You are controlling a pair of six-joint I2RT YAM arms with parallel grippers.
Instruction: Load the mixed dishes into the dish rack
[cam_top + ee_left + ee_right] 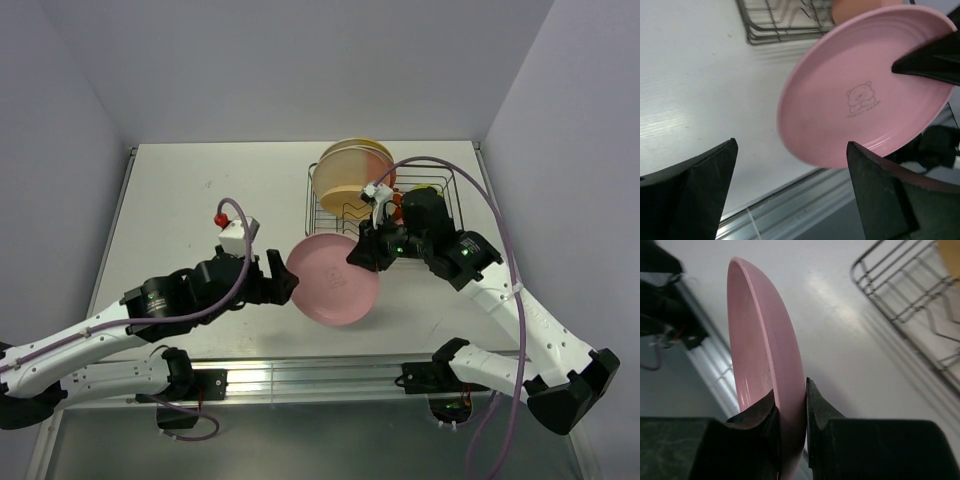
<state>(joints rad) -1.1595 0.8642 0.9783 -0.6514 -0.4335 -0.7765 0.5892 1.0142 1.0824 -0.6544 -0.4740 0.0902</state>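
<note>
My right gripper is shut on the rim of a pink plate and holds it above the table, in front of the dish rack. In the right wrist view the plate stands edge-on between the fingers. My left gripper is open at the plate's left edge and holds nothing. In the left wrist view the plate shows a bear print, beyond the open fingers. Cream and yellow-orange plates stand in the rack's far left part.
A dark red thing sits in the rack behind the right wrist. A metal rail runs along the table's near edge. Grey walls close the left, back and right sides.
</note>
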